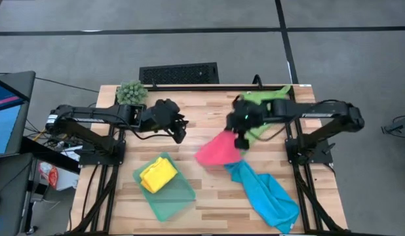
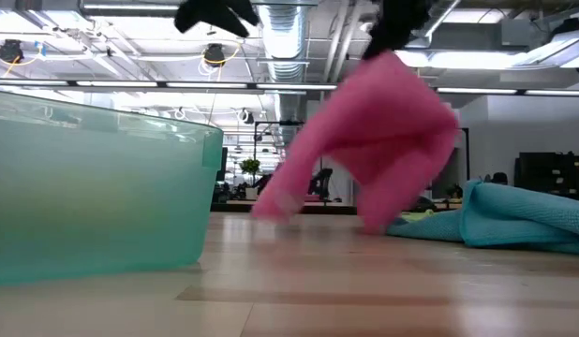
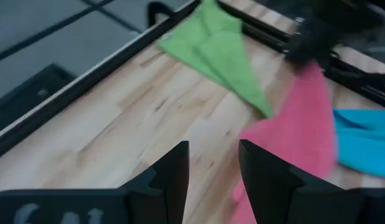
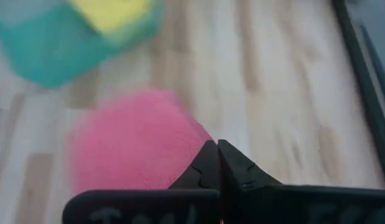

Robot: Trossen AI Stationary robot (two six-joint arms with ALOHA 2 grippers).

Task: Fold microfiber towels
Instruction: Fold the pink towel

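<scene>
Above mid-table, my right gripper (image 1: 242, 141) is clenched on the pink towel (image 1: 219, 151), lifting it so it hangs free for folding; my left gripper (image 1: 179, 133) waits nearby, parted and empty.

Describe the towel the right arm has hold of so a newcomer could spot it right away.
Start at the wooden table and follow the right arm in to the right gripper, shut near the table's middle. Hanging from it is the pink towel, its lower edge brushing the wood. The blue towel and green towel nearby lie rumpled, and the yellow towel sits in the teal tray.
</scene>
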